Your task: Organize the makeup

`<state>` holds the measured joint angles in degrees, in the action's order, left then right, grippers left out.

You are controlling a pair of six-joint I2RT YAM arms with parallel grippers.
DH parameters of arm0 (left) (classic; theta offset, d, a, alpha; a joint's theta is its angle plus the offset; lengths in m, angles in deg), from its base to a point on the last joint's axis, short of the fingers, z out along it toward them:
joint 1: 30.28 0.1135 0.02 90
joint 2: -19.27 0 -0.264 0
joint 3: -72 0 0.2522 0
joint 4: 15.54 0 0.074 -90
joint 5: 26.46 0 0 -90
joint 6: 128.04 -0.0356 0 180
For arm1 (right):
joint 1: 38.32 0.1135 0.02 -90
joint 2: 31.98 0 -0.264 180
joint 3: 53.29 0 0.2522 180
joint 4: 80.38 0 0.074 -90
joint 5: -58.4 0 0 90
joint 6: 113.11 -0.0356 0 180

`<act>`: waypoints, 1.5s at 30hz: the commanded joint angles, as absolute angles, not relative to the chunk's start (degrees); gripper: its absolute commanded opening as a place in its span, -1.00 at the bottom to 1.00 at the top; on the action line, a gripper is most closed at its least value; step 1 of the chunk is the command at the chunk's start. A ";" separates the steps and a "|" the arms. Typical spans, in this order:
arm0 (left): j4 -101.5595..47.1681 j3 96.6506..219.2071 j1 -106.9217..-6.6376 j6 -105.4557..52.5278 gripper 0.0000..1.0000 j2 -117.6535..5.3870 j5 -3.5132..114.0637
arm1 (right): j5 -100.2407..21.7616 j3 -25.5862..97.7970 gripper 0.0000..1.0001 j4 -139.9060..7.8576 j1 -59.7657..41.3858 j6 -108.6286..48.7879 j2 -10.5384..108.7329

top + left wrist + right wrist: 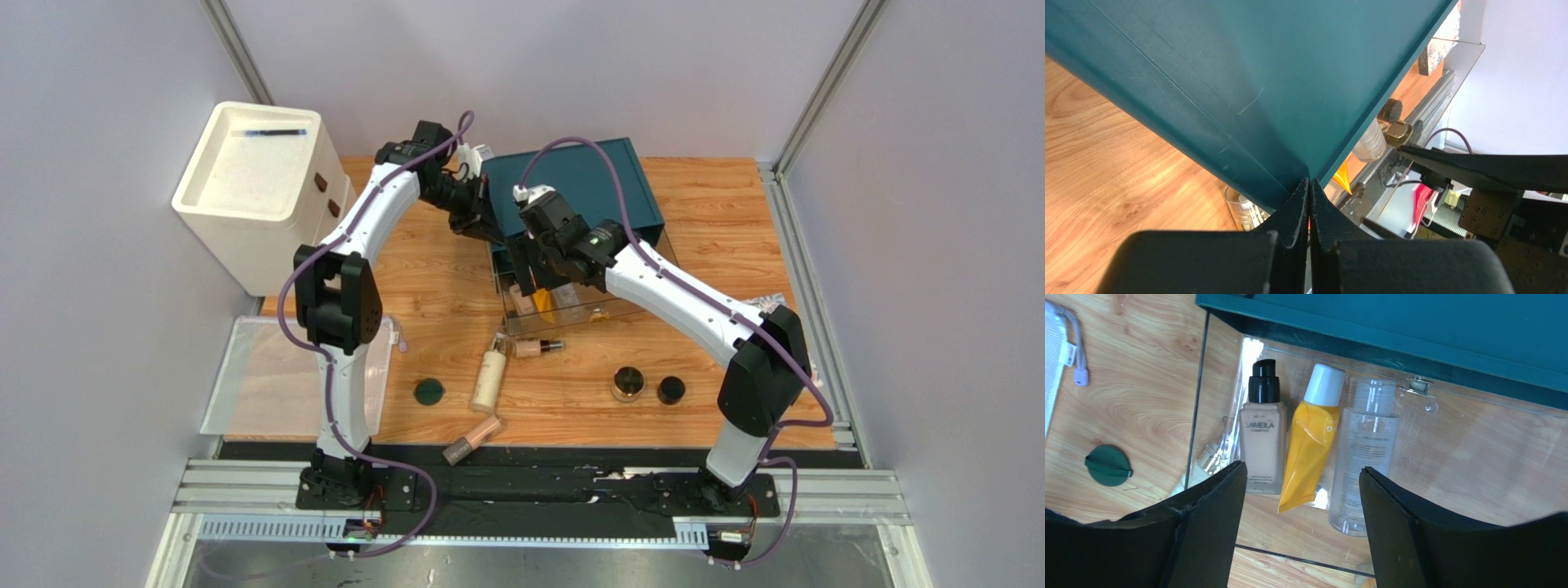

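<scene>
Right gripper (1301, 478) jaws apart above clear drawer (1468, 447), beige pump bottle (1263, 444), orange white-capped tube (1309, 447), clear plastic bottle (1364, 453) beneath, left gripper (1310, 187) jaws together against teal box (1260, 73).

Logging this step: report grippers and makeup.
Left gripper shut at teal box corner. Right gripper open over clear drawer holding beige foundation bottle, orange tube, clear bottle. Two round dark jars left out.

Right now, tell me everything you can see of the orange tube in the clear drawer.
The orange tube is glossy plastic with a white cap, crimped at its tail. It stands upright in the open clear drawer, cap up, between the beige foundation bottle and clear bottle, under the open right gripper.
</scene>
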<state>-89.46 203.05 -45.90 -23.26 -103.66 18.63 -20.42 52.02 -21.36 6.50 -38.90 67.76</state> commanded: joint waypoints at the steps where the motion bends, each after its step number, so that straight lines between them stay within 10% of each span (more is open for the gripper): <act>1: -94.43 204.94 -46.01 -26.09 -1.00 -106.15 23.02 | -25.34 51.36 0.46 -25.13 6.77 -35.33 61.99; 45: -101.01 206.07 -46.01 -22.40 -1.00 -107.90 31.35 | -40.21 37.82 0.53 -29.88 32.60 -11.94 70.32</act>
<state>-93.18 205.00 -45.92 -21.40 -104.54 19.94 -41.07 37.33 -26.85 30.54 -14.31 68.81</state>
